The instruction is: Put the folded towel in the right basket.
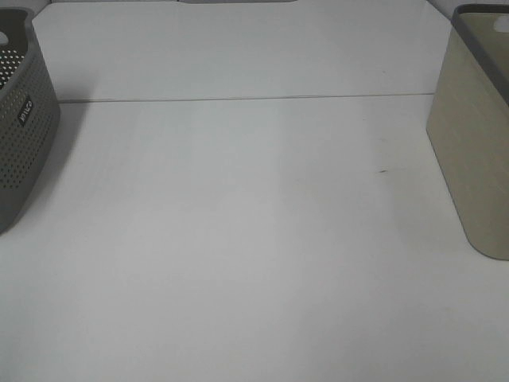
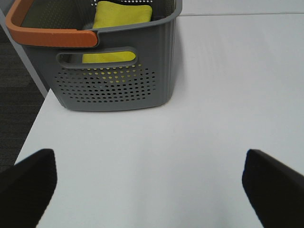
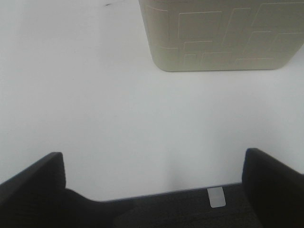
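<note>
While both arms are staying out of the high view, the left hand (image 2: pixel 149 190) is hovering over the white bench (image 1: pixel 254 239) with its fingers (image 2: pixel 28 183) spread wide and gripping nothing. Ahead of it the gray basket (image 2: pixel 116 71) with the orange handle (image 2: pixel 47 35) is holding the folded yellow towel (image 2: pixel 121 14). Equally wide and bare, the right hand (image 3: pixel 152 190) is facing the beige basket (image 3: pixel 221 35), which is standing on the bench's right side.

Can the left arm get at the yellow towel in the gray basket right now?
Probably yes. The left gripper is open and empty, facing the gray basket, whose top is open above the yellow towel; it would need to clear the orange handle.
</note>
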{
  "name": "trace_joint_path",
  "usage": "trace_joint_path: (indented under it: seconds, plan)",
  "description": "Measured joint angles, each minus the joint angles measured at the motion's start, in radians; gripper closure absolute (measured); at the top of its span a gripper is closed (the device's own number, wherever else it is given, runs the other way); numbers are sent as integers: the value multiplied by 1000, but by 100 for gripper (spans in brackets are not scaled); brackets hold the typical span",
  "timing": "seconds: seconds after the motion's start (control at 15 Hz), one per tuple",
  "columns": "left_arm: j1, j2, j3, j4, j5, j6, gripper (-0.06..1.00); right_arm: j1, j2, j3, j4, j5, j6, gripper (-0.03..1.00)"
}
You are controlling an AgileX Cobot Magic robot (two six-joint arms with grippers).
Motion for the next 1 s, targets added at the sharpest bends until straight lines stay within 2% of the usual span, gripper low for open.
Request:
trace_joint_path:
  seconds: [0.33, 1.0]
  plan:
    - [0, 0, 0, 0, 0, 0, -5, 0, -129, 0, 0, 2, 0, 0]
    - [0, 0, 0, 0, 0, 0, -5, 0, -130, 0, 15, 2, 0, 0]
